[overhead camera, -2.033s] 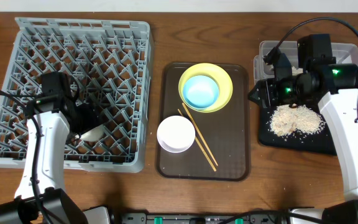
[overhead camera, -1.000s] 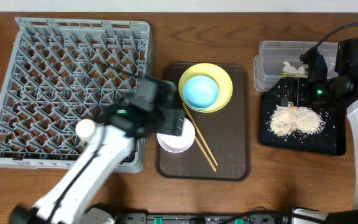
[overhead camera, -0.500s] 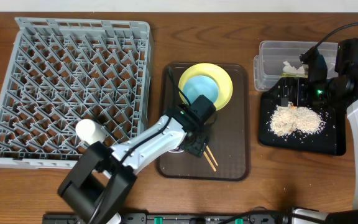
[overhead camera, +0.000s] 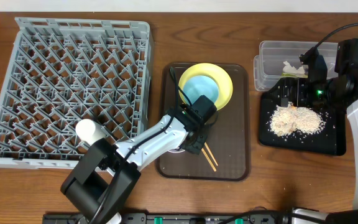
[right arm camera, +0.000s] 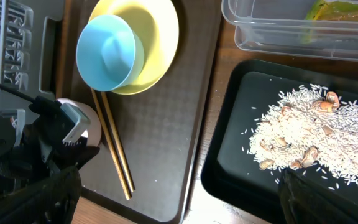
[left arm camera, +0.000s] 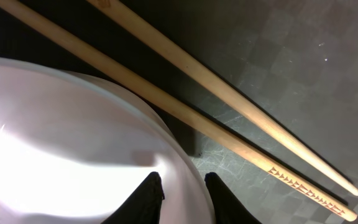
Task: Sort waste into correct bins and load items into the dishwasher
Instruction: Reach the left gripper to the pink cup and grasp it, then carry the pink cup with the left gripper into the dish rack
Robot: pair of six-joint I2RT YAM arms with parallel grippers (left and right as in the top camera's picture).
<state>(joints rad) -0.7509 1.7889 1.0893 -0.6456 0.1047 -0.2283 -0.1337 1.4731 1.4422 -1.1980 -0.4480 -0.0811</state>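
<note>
My left gripper [left arm camera: 182, 180] is partly open around the rim of the white bowl [left arm camera: 73, 137], one finger inside and one outside. In the overhead view, that gripper [overhead camera: 192, 138] sits on the brown tray and the arm hides most of the bowl. Two wooden chopsticks [left arm camera: 229, 134] lie just beside it [overhead camera: 207, 155]. The light blue bowl [overhead camera: 201, 90] rests in the yellow plate [overhead camera: 224, 84]. A white cup [overhead camera: 87, 129] lies in the grey rack [overhead camera: 73, 62]. My right gripper [right arm camera: 182, 199] hangs open and empty over the black tray [overhead camera: 303, 142].
Rice scraps [overhead camera: 296, 119] are heaped on the black tray. The clear tub [overhead camera: 271, 62] behind it holds a white tissue [overhead camera: 293, 67] and a green-and-orange wrapper [right arm camera: 331, 9]. The dark brown serving tray [overhead camera: 235, 149] lies between rack and bins.
My left arm swung from the rack to the brown tray, and its jaws narrowed around the white bowl's rim. The right arm has stayed still over the last second.
</note>
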